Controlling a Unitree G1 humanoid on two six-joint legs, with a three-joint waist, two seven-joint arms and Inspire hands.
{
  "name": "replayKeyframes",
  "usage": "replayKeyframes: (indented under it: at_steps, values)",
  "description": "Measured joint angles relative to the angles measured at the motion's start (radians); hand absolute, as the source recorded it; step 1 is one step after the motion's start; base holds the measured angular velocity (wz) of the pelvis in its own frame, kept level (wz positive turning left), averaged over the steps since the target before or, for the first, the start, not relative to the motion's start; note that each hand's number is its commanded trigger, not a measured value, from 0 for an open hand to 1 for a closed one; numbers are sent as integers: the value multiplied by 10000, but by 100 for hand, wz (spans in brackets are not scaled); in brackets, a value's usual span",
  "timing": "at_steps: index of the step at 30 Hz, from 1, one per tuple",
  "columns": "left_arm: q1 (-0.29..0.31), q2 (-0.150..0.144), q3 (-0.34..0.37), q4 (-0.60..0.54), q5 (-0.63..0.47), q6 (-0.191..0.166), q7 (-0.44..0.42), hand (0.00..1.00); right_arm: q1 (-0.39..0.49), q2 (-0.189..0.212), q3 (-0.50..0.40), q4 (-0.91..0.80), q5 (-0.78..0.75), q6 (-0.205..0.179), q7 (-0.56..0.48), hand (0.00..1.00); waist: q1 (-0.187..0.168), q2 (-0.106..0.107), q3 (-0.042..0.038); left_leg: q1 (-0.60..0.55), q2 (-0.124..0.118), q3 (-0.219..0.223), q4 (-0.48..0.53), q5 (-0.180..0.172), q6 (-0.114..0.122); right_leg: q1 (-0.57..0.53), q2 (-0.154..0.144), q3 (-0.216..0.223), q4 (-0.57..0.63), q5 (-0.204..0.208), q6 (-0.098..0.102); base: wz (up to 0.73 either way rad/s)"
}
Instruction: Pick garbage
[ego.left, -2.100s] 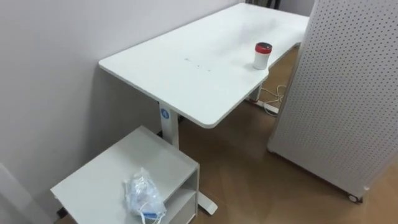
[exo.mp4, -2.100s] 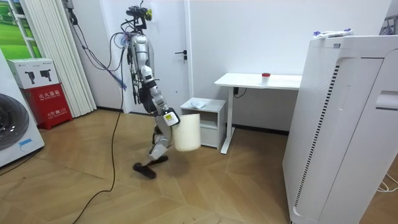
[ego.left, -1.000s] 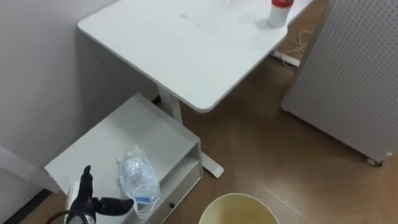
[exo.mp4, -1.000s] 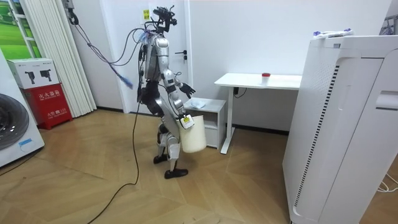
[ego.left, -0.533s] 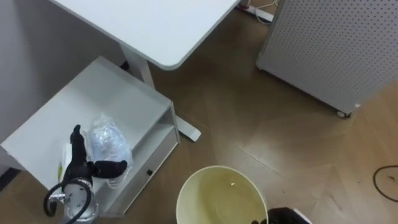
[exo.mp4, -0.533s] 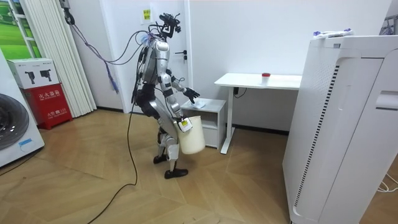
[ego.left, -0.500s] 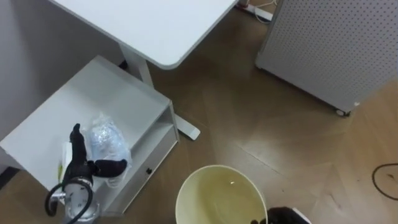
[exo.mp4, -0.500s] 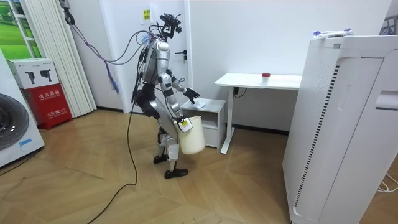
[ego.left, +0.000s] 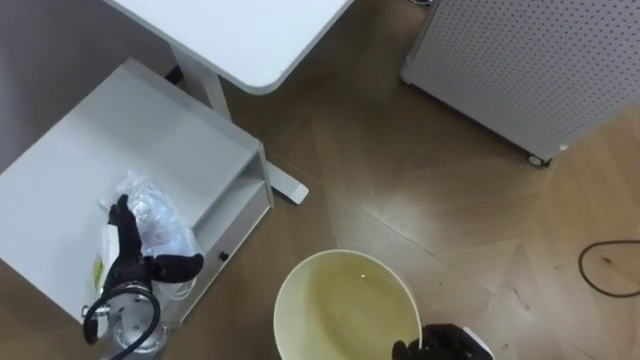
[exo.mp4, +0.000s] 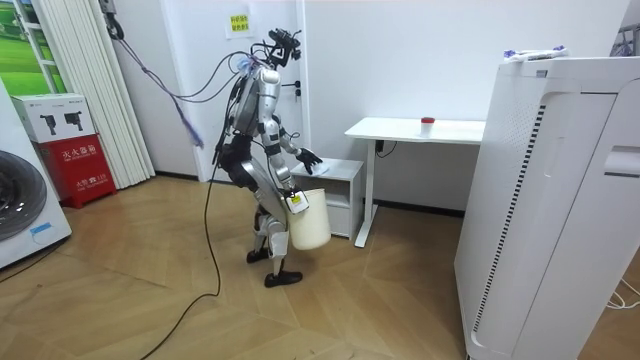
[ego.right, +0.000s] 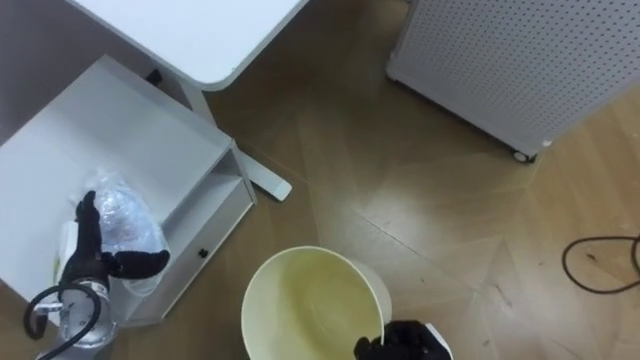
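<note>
The left hand (ego.left: 135, 262) is spread wide, fingers straight, thumb out to the side, and holds nothing. It lies over the near edge of a crumpled clear plastic bag (ego.left: 160, 222) on top of the low white cabinet (ego.left: 120, 130); contact cannot be told. Behind stands the white desk (ego.left: 250, 35). Lower down, the pale yellow waste bin (ego.left: 345, 300) hangs open-mouthed, with the right hand (ego.left: 440, 345) curled on its rim. A perforated white panel (ego.left: 520, 60) stands far right.
</note>
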Motion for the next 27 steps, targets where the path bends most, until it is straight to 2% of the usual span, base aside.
replayKeyframes:
  at_steps: [4,5,6,7,11,15,21,27]
  values:
    - [-251,267,-591,380,365,80,153,0,0,-2,291,-136,131,36,27,100,-104,-17,10,-57,74,31,140,-103,19,-32,39,-20,45,-7,10,-6]
    - [-270,367,-789,407,592,190,155,14,6,8,336,-285,129,162,34,100,-198,-20,12,-57,58,36,144,-108,26,-52,14,-22,91,-25,15,0]
    - [-303,406,-961,415,809,309,156,89,7,10,357,-362,148,220,59,100,-231,-20,12,-57,51,61,147,-115,35,-87,-22,-22,139,-48,15,0]
    - [-321,418,-1055,419,900,346,158,100,6,4,364,-401,160,233,62,100,-228,-21,12,-61,48,73,145,-116,37,-111,-37,-21,149,-49,14,-6]
    - [-456,502,-1519,470,1572,679,162,100,6,-9,420,-679,160,431,135,100,-253,-17,14,-84,-47,97,142,-119,40,-248,-104,33,325,-107,13,-2]
    - [-556,539,-1523,436,2101,834,362,100,-6,3,418,-785,169,582,175,100,-181,-16,14,-106,-62,151,146,-118,40,-312,-127,45,395,-140,12,1]
    - [-597,545,-1571,483,2111,1142,339,100,-88,19,736,-981,426,905,200,100,-159,-18,13,-50,-66,291,162,-125,52,-373,-141,160,509,-141,11,-4]
    - [-381,490,-1733,492,2103,1167,334,100,-113,3,1079,-738,356,994,401,100,-186,-46,6,41,-89,361,119,-121,54,-371,-207,144,539,-141,10,-3]
